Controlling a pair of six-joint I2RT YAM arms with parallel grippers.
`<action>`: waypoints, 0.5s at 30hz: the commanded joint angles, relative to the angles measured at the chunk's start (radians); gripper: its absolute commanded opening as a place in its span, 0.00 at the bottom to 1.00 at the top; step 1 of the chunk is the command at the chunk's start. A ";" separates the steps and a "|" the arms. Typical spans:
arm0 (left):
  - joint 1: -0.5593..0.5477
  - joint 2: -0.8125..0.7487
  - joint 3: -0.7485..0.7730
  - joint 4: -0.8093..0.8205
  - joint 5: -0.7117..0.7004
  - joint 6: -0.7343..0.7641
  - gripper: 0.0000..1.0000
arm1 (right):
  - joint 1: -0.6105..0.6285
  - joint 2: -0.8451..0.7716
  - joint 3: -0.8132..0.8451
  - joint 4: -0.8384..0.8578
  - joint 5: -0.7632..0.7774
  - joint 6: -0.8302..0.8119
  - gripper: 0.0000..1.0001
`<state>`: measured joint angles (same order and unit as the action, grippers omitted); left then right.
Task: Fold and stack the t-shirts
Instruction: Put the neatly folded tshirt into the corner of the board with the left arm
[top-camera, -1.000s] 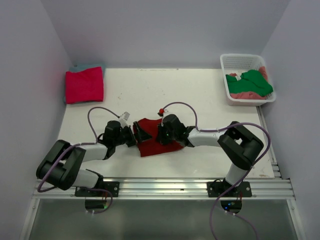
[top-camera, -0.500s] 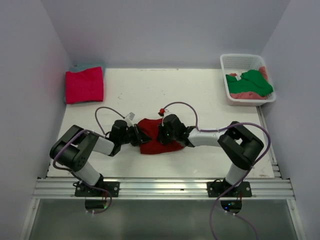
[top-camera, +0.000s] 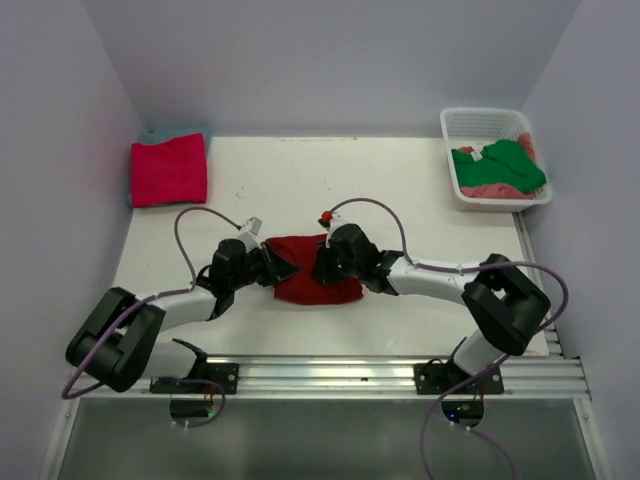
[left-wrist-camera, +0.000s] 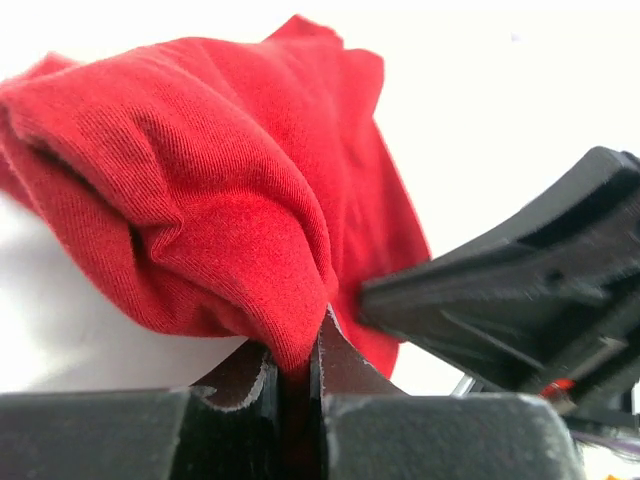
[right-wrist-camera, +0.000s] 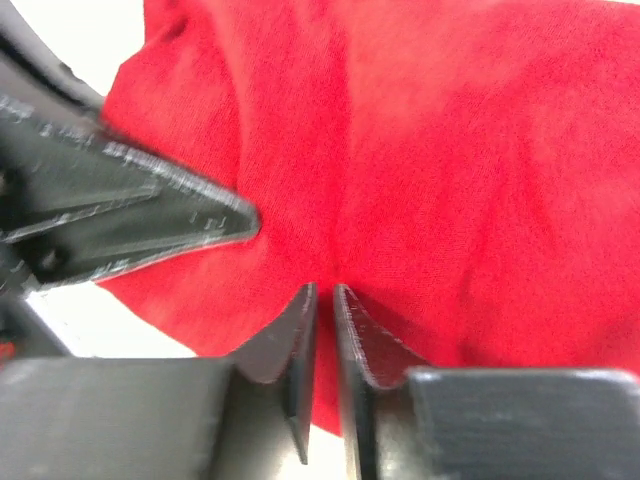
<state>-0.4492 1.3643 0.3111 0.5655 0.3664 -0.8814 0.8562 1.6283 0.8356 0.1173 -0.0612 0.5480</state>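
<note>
A dark red t-shirt (top-camera: 318, 285) lies bunched in the middle of the table, near the front. My left gripper (top-camera: 275, 268) comes in from the left and is shut on a fold at its left edge; in the left wrist view the cloth (left-wrist-camera: 200, 170) is pinched between the jaws (left-wrist-camera: 297, 345). My right gripper (top-camera: 322, 265) sits over the shirt's upper middle. In the right wrist view its jaws (right-wrist-camera: 322, 290) stand a narrow slit apart just above the red cloth (right-wrist-camera: 450, 170), with nothing pinched between them. The two grippers are close, almost tip to tip.
A folded magenta-pink t-shirt (top-camera: 168, 170) rests on a teal one (top-camera: 175, 132) at the back left. A white lattice basket (top-camera: 478, 122) at the back right holds a green t-shirt (top-camera: 505, 162) over a salmon-pink one (top-camera: 490, 190). A metal rail (top-camera: 330, 375) runs along the near edge.
My left gripper has gone from open to shut on the shirt's left edge. The right jaws have parted slightly. The shirt is now a more compact shape.
</note>
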 joint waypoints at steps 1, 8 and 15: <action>-0.002 -0.135 0.078 -0.071 -0.101 0.076 0.00 | -0.002 -0.164 0.066 -0.088 0.017 -0.051 0.18; 0.047 -0.317 0.239 -0.209 -0.276 0.150 0.00 | -0.003 -0.355 0.085 -0.241 0.147 -0.143 0.23; 0.289 -0.206 0.433 -0.185 -0.257 0.185 0.00 | -0.003 -0.418 0.011 -0.291 0.204 -0.143 0.23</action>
<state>-0.2409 1.1210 0.6525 0.3264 0.1558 -0.7475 0.8558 1.2213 0.8833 -0.1059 0.0917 0.4278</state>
